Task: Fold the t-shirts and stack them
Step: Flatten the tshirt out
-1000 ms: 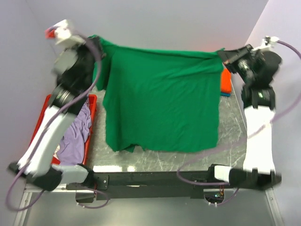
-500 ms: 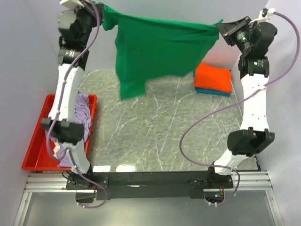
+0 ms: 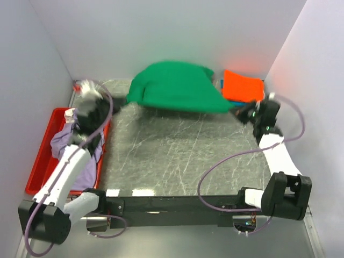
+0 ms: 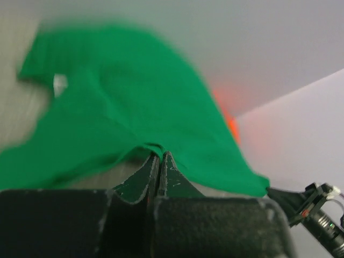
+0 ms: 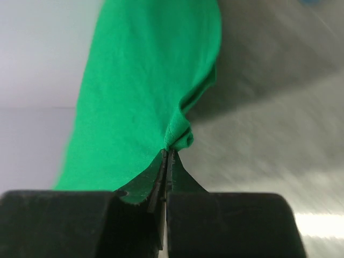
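Note:
The bright green t-shirt (image 3: 174, 87) hangs stretched between my two grippers, over the far middle of the table, and its body billows. My left gripper (image 3: 124, 102) is shut on its left edge, and the wrist view shows the tips (image 4: 159, 156) pinching a fold of green cloth (image 4: 123, 97). My right gripper (image 3: 238, 112) is shut on its right corner, with cloth bunched at the tips (image 5: 167, 153) and the shirt (image 5: 134, 91) stretching away. The folded orange t-shirt (image 3: 243, 86) lies at the far right on the blue t-shirt (image 3: 221, 83). The lavender t-shirt (image 3: 60, 141) lies crumpled in the tray.
The red tray (image 3: 40, 156) stands left of the marble table (image 3: 177, 150), partly under my left arm. Walls close in at the back and on both sides. In the left wrist view my right gripper (image 4: 312, 209) shows at the lower right.
Both arms have dropped from high up but are still well above the table. The green shirt, which hung spread out, has swung toward the back and now billows over the far table.

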You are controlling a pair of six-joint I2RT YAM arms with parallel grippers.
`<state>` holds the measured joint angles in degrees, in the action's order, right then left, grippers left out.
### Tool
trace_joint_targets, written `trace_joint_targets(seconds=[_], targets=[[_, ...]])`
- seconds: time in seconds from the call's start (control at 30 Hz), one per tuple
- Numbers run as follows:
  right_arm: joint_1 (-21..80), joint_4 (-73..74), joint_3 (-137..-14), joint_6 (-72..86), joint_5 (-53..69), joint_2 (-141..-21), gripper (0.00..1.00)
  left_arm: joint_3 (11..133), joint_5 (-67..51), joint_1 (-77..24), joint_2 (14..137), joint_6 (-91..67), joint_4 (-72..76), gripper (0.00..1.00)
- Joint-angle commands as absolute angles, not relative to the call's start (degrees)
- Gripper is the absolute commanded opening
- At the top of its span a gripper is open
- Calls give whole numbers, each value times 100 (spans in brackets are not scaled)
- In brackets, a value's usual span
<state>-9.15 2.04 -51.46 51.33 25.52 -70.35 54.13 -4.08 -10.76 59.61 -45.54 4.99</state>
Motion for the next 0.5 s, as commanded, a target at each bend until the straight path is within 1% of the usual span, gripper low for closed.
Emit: trace_joint_targets(seconds=[0.0, 0.13, 0.23, 0.3, 0.4, 0.47], targets=[[-1116, -106, -3993, 4905, 2382, -6504, 0, 3967, -18, -1388, 5380, -5325, 361, 1], [-1230, -325, -2780, 4711, 2707, -6574, 0, 2430, -96, -1617, 4853, -5825, 132, 1], [-1415, -413, -2348, 4641, 2935, -6662, 0, 1988, -167, -1731, 4572, -6029, -323, 1], [-1529, -360, -2216, 4632, 3005, -6662, 0, 1907, -167, -1740, 4395, -6082, -570, 9], [-1591, -282, -1996, 4632, 3094, -6505, 0, 1933, -184, -1740, 4044, -6170, -1123, 11], [-1608, -229, -1890, 4632, 3102, -6294, 0, 2030, -185, -1749, 3877, -6135, -1484, 14]])
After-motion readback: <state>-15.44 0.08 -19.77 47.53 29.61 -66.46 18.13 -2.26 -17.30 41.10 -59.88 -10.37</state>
